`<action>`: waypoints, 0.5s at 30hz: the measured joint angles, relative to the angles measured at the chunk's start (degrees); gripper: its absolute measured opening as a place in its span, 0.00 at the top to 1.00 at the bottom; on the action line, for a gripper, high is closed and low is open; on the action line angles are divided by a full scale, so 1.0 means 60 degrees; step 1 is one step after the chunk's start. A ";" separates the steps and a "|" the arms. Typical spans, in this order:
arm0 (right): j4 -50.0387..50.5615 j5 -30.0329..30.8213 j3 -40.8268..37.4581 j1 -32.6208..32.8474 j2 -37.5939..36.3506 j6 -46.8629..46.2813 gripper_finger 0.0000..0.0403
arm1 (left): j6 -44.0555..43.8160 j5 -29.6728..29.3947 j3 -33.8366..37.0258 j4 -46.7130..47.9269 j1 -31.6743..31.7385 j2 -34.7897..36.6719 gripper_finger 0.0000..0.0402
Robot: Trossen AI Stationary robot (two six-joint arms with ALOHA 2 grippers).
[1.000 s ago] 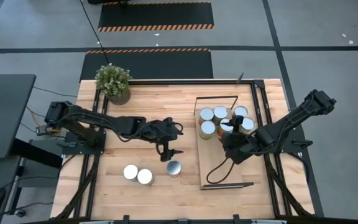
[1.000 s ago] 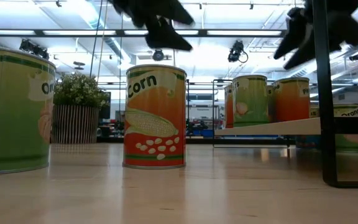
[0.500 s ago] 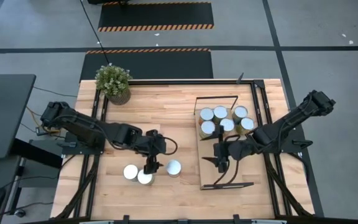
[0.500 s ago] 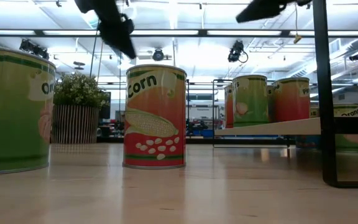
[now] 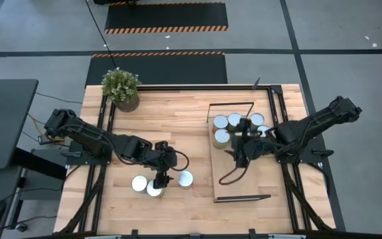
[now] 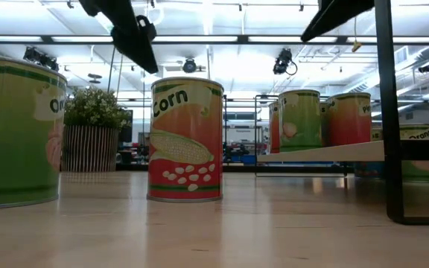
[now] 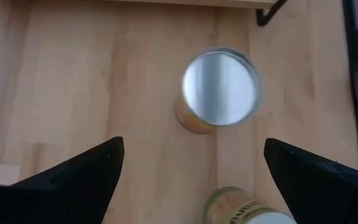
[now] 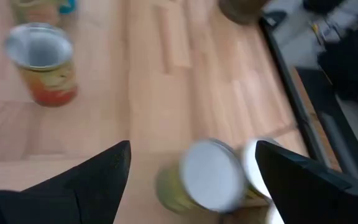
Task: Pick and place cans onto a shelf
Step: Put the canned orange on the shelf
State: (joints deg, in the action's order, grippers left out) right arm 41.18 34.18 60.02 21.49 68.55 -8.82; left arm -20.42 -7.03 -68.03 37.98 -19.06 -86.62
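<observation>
Corn can [image 6: 186, 139]: rigid, probably smooth-sided, moderately heavy; best gripped mid-label. Left gripper [image 5: 160, 179] hovered beside it, fingers apart, empty. Right gripper [image 5: 239, 150], likewise apart.

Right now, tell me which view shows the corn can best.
The low view: the corn can stands centered, label readable. The high view shows only its lid. The left wrist view shows its top; the right wrist view shows it small.
</observation>
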 joint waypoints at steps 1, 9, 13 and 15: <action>0.0492 0.0077 0.0228 -0.0188 -0.0034 -0.0176 0.13 | 0.0055 -0.0003 0.0000 0.0010 0.0047 -0.0001 0.02; 0.3082 -0.0648 0.0763 -0.2785 -0.0659 -0.1089 0.13 | 0.0338 -0.0130 0.0000 0.0094 0.0202 -0.0001 0.02; 0.4156 -0.1237 0.0767 -0.4332 -0.0970 -0.1488 0.13 | 0.0374 -0.0137 0.0000 0.0072 0.0213 -0.0001 0.02; 0.4589 -0.1601 0.0767 -0.5062 -0.0990 -0.1593 0.13 | 0.0378 -0.0137 0.0000 0.0068 0.0209 0.0001 0.02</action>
State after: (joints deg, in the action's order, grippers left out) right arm 68.71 24.58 64.62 -8.88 62.62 -18.38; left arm -18.15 -7.86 -68.03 38.39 -17.80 -86.62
